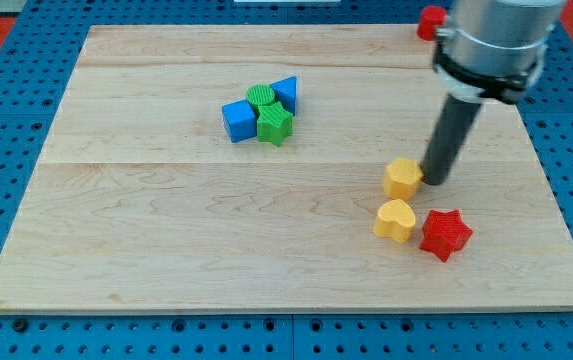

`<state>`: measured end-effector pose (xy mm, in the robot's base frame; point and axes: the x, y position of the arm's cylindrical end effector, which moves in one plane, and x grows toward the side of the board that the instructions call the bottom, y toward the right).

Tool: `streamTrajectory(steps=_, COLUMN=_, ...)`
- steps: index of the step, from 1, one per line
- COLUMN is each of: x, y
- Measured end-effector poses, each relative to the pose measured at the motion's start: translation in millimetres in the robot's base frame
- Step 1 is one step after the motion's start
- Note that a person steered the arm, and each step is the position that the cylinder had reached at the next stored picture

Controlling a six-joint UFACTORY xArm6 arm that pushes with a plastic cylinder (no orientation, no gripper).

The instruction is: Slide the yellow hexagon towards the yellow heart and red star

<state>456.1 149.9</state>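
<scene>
The yellow hexagon (402, 178) lies on the wooden board at the view's right. My tip (433, 181) stands just to its right, touching or nearly touching its side. The yellow heart (395, 220) lies a short way below the hexagon, with a small gap between them. The red star (445, 234) lies right of the heart, close beside it.
A cluster of a blue cube (237, 120), a green cylinder (261, 97), a green star (274, 125) and a blue triangle (285, 92) sits left of the board's middle. A red block (430, 21) lies at the top edge, partly hidden by the arm. The wooden board (166, 240) rests on blue pegboard.
</scene>
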Motion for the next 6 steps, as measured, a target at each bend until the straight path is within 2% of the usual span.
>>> streamTrajectory(steps=1, x=-26, y=-11)
streamTrajectory(steps=3, x=11, y=-57)
streamTrajectory(steps=4, x=38, y=-53)
streamTrajectory(steps=6, x=43, y=-36)
